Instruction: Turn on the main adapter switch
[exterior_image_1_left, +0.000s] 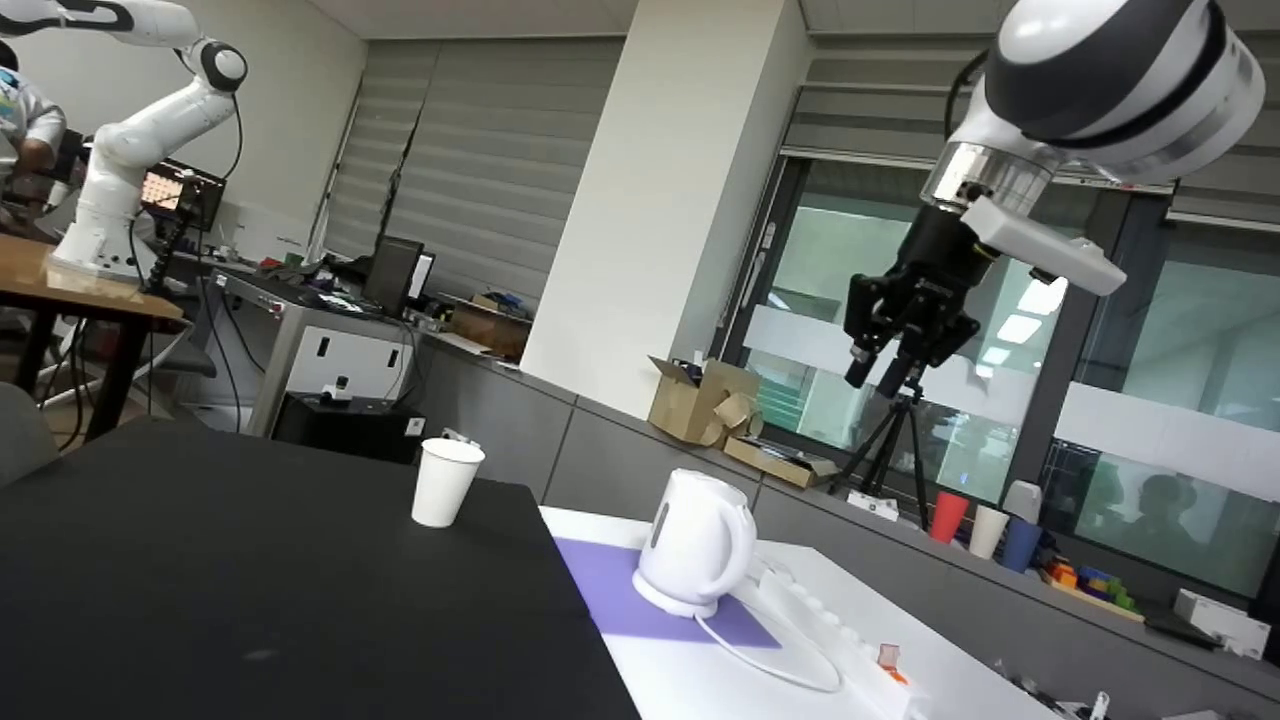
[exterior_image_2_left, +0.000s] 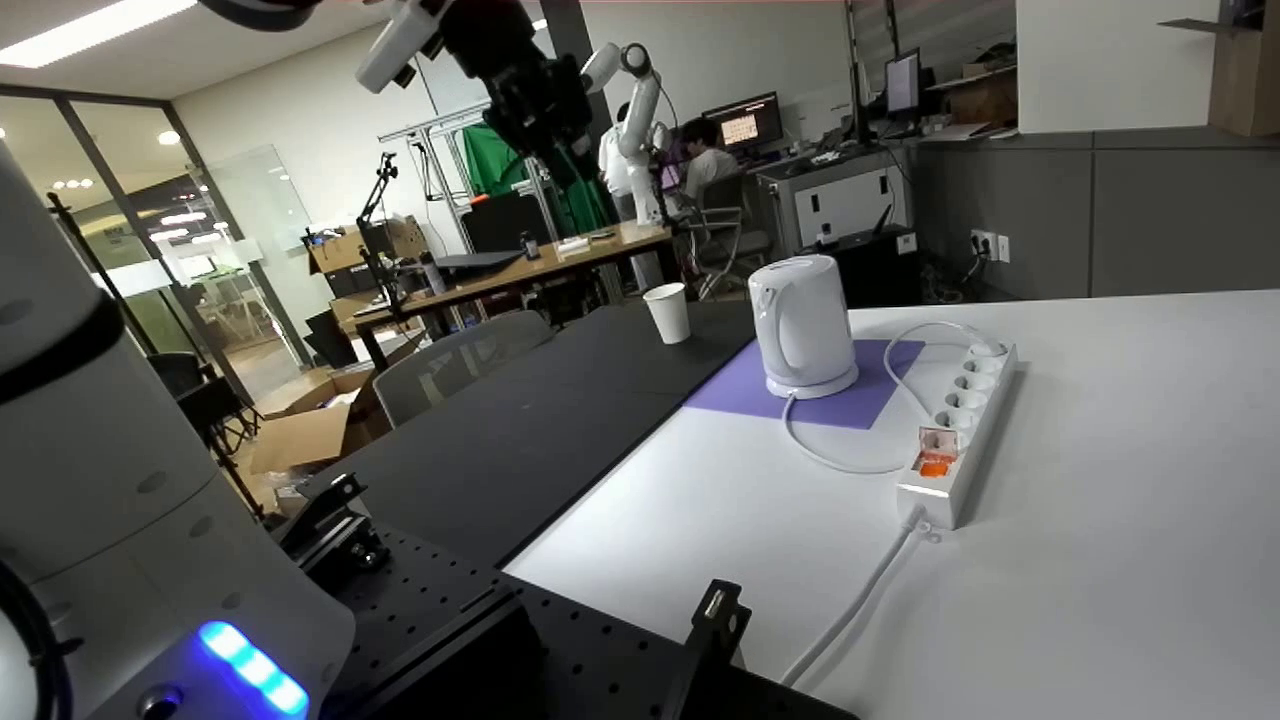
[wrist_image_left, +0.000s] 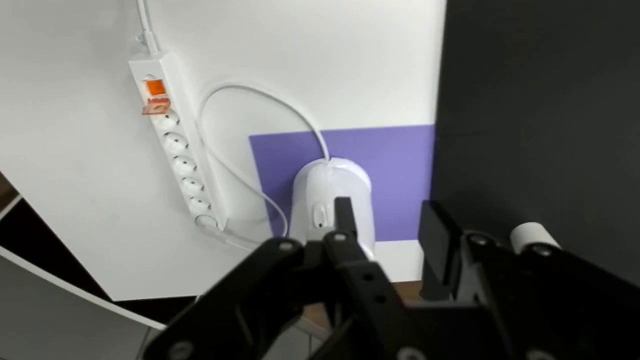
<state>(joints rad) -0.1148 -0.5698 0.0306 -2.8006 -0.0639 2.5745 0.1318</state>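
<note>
The main adapter is a long white power strip with several sockets. It lies on the white table and shows in both exterior views (exterior_image_1_left: 838, 640) (exterior_image_2_left: 975, 440) and at the left of the wrist view (wrist_image_left: 176, 142). Its orange switch (wrist_image_left: 156, 87) sits at the cord end (exterior_image_2_left: 935, 467). The clear reddish cover (wrist_image_left: 157, 106) beside the switch stands flipped up (exterior_image_2_left: 938, 440). My gripper (wrist_image_left: 386, 202) is open and empty, fingers apart. It hangs high above the table in both exterior views (exterior_image_1_left: 874, 378) (exterior_image_2_left: 575, 165). In the wrist view the adapter is left of the fingers.
A white jug (exterior_image_2_left: 808, 325) stands on a purple sheet (wrist_image_left: 395, 175) beside the adapter, under the left finger in the wrist view (wrist_image_left: 330, 192). Its white cable loops near the adapter. A white paper cup (exterior_image_1_left: 446, 482) stands on the black table (exterior_image_1_left: 300, 580).
</note>
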